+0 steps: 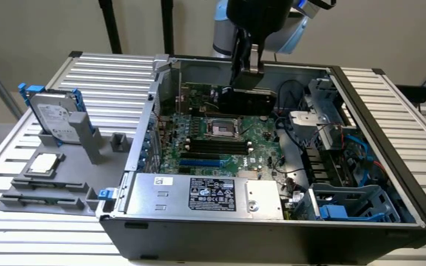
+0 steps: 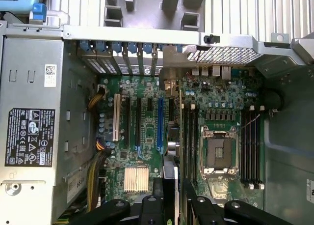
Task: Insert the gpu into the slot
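Note:
The gpu (image 1: 248,101), a flat black card, hangs upright over the far part of the motherboard (image 1: 261,138) inside the open computer case (image 1: 390,183). My gripper (image 1: 247,83) is shut on its top edge. In the wrist view the gpu (image 2: 169,183) shows edge-on as a thin strip between the black fingers (image 2: 147,210). The slot (image 1: 200,164) is a narrow bright blue strip on the near part of the board, well apart from the card. In the wrist view the slot (image 2: 160,124) lies parallel to the card, a little to one side of it.
A silver-labelled power supply box (image 1: 206,194) fills the case's near end. The CPU socket (image 1: 224,128) and black memory slots (image 1: 217,147) lie on the card's other side from the slot. Cables and a blue drive cage (image 1: 346,202) sit at the exterior view's right. A hard drive (image 1: 54,116) stands outside.

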{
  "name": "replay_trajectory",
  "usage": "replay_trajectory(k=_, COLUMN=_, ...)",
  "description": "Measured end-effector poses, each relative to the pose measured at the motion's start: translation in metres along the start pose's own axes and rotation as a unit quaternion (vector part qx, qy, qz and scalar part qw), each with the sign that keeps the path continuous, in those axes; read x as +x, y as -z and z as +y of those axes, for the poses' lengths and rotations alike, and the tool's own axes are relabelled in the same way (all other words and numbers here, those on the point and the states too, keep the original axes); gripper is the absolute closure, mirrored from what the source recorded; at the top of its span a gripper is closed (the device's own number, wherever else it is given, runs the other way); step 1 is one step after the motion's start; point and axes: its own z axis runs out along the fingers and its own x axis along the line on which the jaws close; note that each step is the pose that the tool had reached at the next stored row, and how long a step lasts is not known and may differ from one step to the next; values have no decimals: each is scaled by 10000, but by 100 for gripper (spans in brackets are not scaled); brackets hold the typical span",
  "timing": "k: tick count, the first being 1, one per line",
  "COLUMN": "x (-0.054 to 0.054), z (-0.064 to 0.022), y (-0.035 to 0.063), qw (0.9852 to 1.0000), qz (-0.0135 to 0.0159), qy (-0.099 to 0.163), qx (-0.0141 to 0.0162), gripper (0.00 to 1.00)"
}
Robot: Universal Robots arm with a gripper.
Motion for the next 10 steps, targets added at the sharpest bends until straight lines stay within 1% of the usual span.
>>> replay_trajectory(k=2, x=-6, z=21, y=-36, qw=10000, qz=2, qy=-67, qx=4, gripper=74)
replay_trajectory(k=5, x=-19, z=64, y=-95, qw=9999, qz=15, qy=-144, qx=10, gripper=74)
replay_trajectory(k=7, x=-20, z=108, y=-132, qw=9998, qz=25, qy=-171, qx=11, gripper=74)
replay_trajectory(k=10, x=-16, z=184, y=-192, qw=9998, qz=29, qy=-195, qx=14, gripper=74)
